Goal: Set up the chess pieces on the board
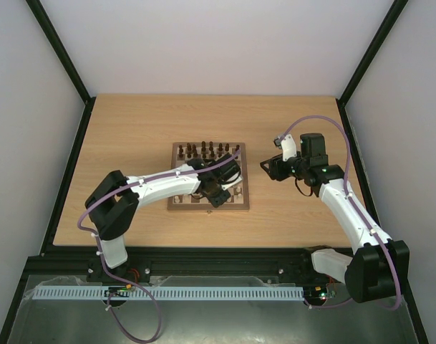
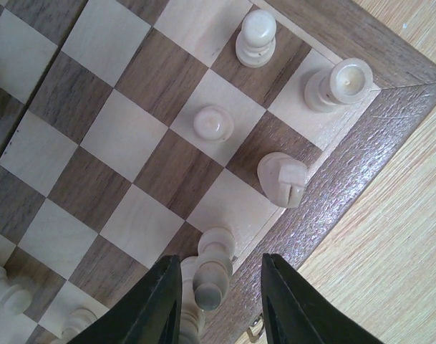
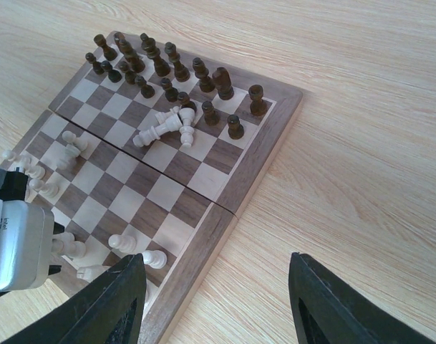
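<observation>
The board (image 1: 172,179) lies mid-table. Dark pieces (image 1: 207,150) stand along its far rows, also seen in the right wrist view (image 3: 167,68). My left gripper (image 1: 219,193) hangs over the board's near right corner, open. In the left wrist view its fingers (image 2: 219,261) straddle an upright cream piece (image 2: 214,276) without touching it. A cream knight (image 2: 283,179), rook (image 2: 341,84) and two pawns (image 2: 213,123) stand near that corner. Two cream pieces (image 3: 164,125) lie toppled mid-board. My right gripper (image 1: 268,168) is open and empty beside the board's right edge (image 3: 203,251).
The light wood tabletop (image 1: 132,129) spreads around the board, bounded by black frame rails (image 1: 67,172) and white walls. The left arm's grey wrist body (image 3: 17,244) shows over the cream side in the right wrist view. More cream pieces (image 3: 42,168) stand there.
</observation>
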You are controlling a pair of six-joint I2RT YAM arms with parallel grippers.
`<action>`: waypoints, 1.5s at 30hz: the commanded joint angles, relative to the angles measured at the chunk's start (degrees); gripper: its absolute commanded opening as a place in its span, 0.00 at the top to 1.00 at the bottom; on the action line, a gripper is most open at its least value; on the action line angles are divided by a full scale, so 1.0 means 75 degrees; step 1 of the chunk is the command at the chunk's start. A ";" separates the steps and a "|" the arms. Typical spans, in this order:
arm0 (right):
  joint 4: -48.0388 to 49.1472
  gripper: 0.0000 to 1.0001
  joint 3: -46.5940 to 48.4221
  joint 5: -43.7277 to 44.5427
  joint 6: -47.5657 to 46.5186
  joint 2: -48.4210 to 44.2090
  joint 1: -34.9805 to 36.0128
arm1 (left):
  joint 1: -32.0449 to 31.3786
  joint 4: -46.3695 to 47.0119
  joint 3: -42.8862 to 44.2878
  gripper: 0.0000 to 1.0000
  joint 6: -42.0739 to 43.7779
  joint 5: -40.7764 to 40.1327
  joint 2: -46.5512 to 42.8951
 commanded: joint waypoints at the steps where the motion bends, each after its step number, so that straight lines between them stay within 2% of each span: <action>1: -0.0091 0.44 -0.0087 -0.0161 -0.0089 0.0077 -0.0024 | 0.0004 -0.0226 0.0038 0.69 0.0107 -0.0083 0.0089; 20: -0.0104 0.44 -0.0095 -0.0142 -0.0124 0.0042 -0.0021 | -0.0130 -0.0180 0.0383 0.85 0.0185 0.0087 0.0551; 45: -0.0123 0.44 -0.0098 -0.0161 -0.0168 0.0019 -0.0020 | -0.0148 0.0104 0.0438 0.85 0.0108 0.0115 0.0637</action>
